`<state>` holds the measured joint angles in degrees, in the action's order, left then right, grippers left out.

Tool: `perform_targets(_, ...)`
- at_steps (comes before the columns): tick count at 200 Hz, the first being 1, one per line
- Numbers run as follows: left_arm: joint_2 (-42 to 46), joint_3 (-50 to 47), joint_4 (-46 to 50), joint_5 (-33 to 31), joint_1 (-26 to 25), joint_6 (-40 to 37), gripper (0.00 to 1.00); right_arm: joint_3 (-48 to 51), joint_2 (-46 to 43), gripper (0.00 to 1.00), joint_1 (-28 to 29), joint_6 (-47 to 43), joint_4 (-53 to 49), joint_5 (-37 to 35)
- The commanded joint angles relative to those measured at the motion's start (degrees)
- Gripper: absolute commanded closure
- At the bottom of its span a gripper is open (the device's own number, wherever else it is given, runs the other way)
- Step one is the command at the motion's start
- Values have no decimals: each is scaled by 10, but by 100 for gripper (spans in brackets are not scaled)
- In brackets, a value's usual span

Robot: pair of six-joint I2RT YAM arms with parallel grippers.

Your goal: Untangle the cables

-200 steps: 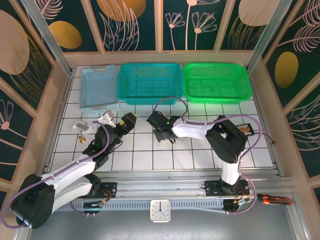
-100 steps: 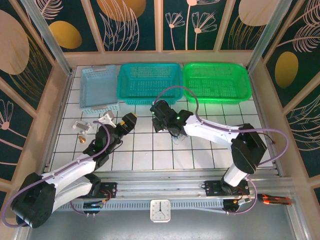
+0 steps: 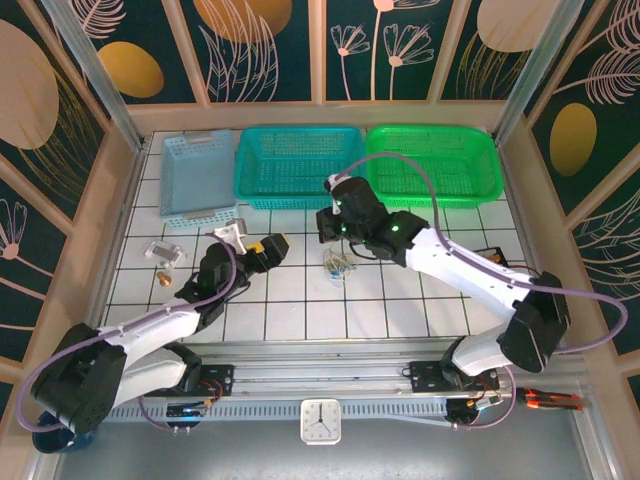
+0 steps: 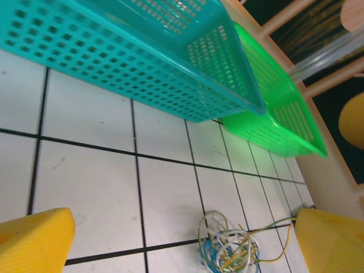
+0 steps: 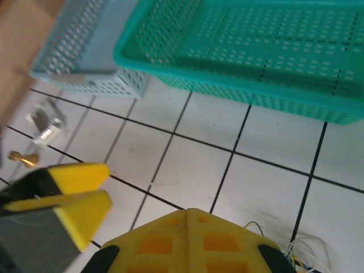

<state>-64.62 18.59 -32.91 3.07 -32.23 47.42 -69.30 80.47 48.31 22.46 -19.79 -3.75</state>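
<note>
The cables [image 3: 338, 266] are a small knot of blue, whitish and yellowish cords lying on the white tiles, in front of the teal basket [image 3: 300, 165]. My left gripper [image 3: 272, 245] is open just left of the knot. In the left wrist view its yellow fingers [image 4: 34, 239] frame the cables [image 4: 230, 247], and one yellowish strand trails right. My right gripper [image 3: 327, 230] is shut, well above the knot. In the right wrist view its tips [image 5: 187, 213] meet flat with no cord seen between them, and the cables [image 5: 301, 250] peek out at the lower right.
A light blue basket [image 3: 198, 175], the teal basket and a green basket [image 3: 432, 165] line the back. Small metal parts [image 3: 160, 252] and a brass piece [image 3: 162, 280] lie at the left. A dark object [image 3: 495, 262] sits at the right. The left gripper [image 5: 79, 193] is close to the right one.
The right arm has stretched out, and its shut gripper has risen well above the knot. The left gripper has shifted right, closer to the cables.
</note>
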Motion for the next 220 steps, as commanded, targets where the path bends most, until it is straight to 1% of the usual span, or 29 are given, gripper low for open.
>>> perform_targets(1,-21,23,-53,56,0,-52,1,-13,-27,100,-20,26,42,51)
perform_targets(23,-48,34,-81,81,-8,-70,1,-5,-37,100,-37,40,61,76)
perform_targets(45,-84,58,-93,95,-28,-94,1,2,-39,100,-42,48,72,80)
perform_targets(77,-138,91,-98,78,-56,-126,1,11,-35,100,-44,54,85,85)
perform_targets(101,-166,98,-115,60,-59,-133,1,17,-36,100,-43,59,92,90)
perform_targets(141,-205,123,-120,67,-67,-158,1,18,-36,100,-43,61,97,97)
perform_targets(204,-281,179,-133,64,-75,-171,1,14,-40,100,-39,71,106,115)
perform_targets(220,-302,194,-141,62,-75,-172,6,9,-43,100,-36,74,106,119)
